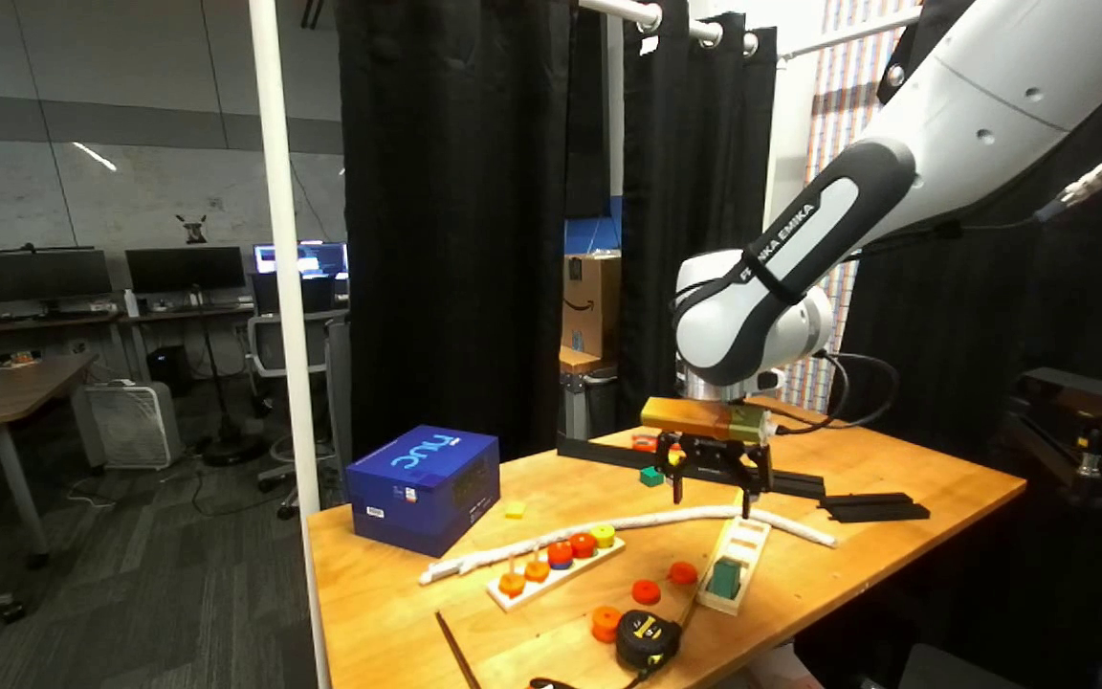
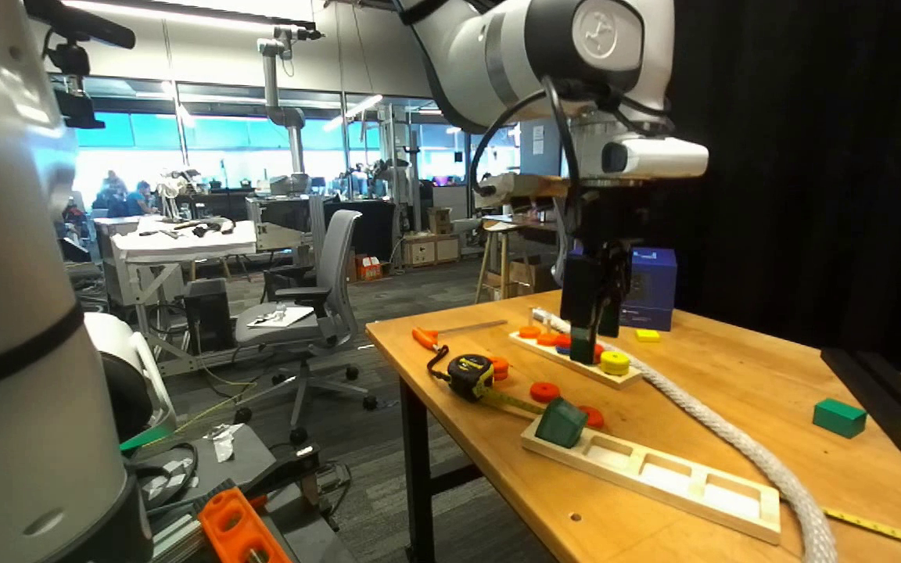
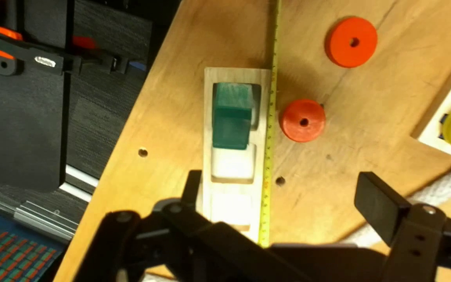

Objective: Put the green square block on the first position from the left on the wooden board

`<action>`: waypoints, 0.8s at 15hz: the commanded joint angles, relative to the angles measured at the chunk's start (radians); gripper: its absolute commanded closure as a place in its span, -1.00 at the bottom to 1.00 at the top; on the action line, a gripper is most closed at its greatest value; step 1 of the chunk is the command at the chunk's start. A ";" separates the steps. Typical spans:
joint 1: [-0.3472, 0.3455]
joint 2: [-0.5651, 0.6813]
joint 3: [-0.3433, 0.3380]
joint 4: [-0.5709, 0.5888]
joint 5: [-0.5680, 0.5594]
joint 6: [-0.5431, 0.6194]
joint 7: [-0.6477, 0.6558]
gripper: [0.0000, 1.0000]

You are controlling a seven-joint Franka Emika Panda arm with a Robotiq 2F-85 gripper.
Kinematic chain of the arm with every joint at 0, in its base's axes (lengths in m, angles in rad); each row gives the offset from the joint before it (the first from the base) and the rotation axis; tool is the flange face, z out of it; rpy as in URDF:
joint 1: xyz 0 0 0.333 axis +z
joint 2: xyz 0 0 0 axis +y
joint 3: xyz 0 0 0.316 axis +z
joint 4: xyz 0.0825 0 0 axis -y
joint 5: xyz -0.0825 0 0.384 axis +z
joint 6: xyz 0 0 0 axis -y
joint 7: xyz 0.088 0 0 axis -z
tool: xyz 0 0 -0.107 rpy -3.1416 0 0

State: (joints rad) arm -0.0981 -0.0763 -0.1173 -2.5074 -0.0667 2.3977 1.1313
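- The blue box (image 1: 423,491) stood leftmost on the table (image 1: 561,493).
- The pegged strip (image 1: 562,576) held coloured rings (image 1: 583,545).
- My gripper (image 1: 712,500) hung above, fingers wide apart.
- The green square block (image 1: 725,579) sat tilted in an end compartment of the wooden board (image 1: 747,546).

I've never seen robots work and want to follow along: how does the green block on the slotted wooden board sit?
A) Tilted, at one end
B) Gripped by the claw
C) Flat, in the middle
A: an exterior view shows the green block leaning at an angle at one end of the wooden board.
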 commanded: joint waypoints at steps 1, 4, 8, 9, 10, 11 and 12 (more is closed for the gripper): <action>-0.005 -0.179 0.049 -0.018 -0.093 -0.077 0.008 -1.00; -0.004 -0.297 0.102 -0.012 -0.133 -0.170 -0.044 -1.00; 0.012 -0.444 0.153 0.000 -0.108 -0.293 -0.171 -1.00; 0.016 -0.478 0.160 0.006 -0.102 -0.330 -0.209 -1.00; 0.022 -0.507 0.164 0.016 -0.094 -0.369 -0.252 -1.00; 0.029 -0.538 0.166 0.033 -0.088 -0.435 -0.309 -1.00; 0.034 -0.564 0.168 0.050 -0.087 -0.500 -0.366 -1.00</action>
State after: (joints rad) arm -0.0813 -0.5481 0.0460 -2.4942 -0.1737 2.0424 0.9063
